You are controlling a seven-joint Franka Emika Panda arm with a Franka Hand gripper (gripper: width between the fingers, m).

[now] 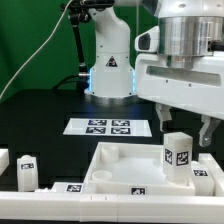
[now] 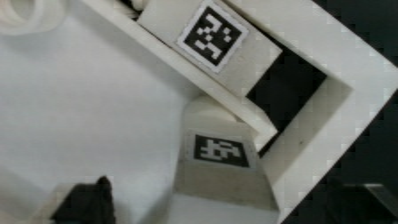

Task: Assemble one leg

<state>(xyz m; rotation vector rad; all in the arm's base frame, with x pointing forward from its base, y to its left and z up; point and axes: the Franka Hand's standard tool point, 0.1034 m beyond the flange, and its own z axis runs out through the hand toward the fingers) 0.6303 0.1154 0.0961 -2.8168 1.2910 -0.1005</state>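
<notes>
One leg (image 1: 178, 153), a small white post with a tag on its face, stands upright on the large white panel (image 1: 125, 165) at the exterior view's right. My gripper (image 1: 185, 133) hangs just above it, open, with one finger on each side of the leg's top and not touching it. In the wrist view the leg (image 2: 221, 150) shows from above between my dark fingertips (image 2: 86, 202), with my gripper (image 2: 222, 208) open around it. The panel (image 2: 89, 110) fills most of that view.
The marker board (image 1: 103, 126) lies behind the panel. Two more legs (image 1: 27, 172) stand at the exterior view's left edge. A white raised rim with tags (image 2: 217, 35) runs along the panel's side. The robot base (image 1: 108, 70) is at the back.
</notes>
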